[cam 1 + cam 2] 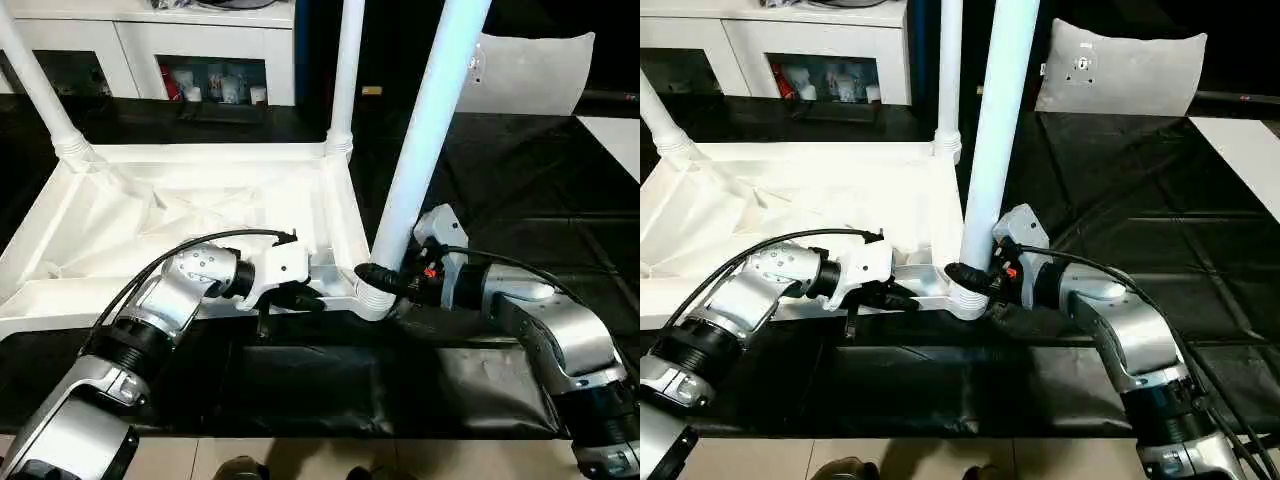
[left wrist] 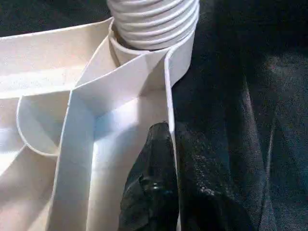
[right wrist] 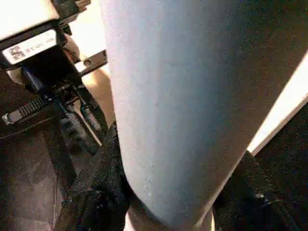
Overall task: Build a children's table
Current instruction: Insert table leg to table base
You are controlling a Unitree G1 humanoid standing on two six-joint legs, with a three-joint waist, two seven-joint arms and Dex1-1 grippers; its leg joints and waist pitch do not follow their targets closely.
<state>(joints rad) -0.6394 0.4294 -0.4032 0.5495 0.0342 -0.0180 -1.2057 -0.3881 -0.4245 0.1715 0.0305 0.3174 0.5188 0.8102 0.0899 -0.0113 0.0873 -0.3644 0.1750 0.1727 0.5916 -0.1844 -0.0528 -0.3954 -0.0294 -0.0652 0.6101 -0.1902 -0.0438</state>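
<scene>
right hand (image 1: 378,281) around leg (image 1: 425,140)

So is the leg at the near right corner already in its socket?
In. The leg stands upright, its threaded collar seated in the corner socket.

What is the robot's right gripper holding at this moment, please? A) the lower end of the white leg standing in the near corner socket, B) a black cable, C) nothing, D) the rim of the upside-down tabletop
A: the right gripper has its black fingers on either side of the white leg just above the threaded collar, while the left gripper pinches the tabletop's rim.
</scene>
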